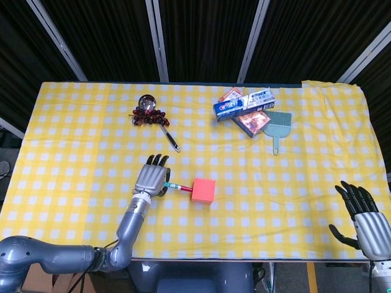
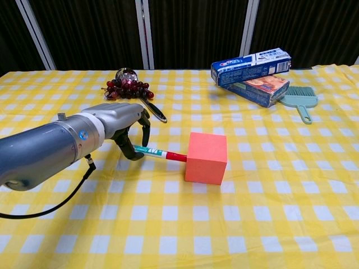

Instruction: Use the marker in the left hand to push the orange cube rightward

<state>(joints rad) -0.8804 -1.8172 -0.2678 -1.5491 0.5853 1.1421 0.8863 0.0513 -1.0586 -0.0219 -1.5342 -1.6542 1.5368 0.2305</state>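
The orange cube (image 1: 203, 190) (image 2: 206, 157) sits near the middle of the yellow checked table. My left hand (image 1: 153, 178) (image 2: 127, 130) is just left of it and grips a marker (image 1: 178, 187) (image 2: 160, 154) with a green-white body and a red tip. The red tip touches the cube's left face. My right hand (image 1: 365, 221) hangs off the table's front right corner, fingers spread, holding nothing; the chest view does not show it.
At the back left lie a metal ladle (image 1: 157, 118) (image 2: 147, 103) and dark grapes (image 1: 146, 116) (image 2: 124, 88). At the back right a toothpaste box (image 1: 243, 104) (image 2: 251, 65) rests on a snack packet (image 1: 250, 120) (image 2: 258, 88), beside a teal dustpan brush (image 1: 278, 127) (image 2: 298, 101).
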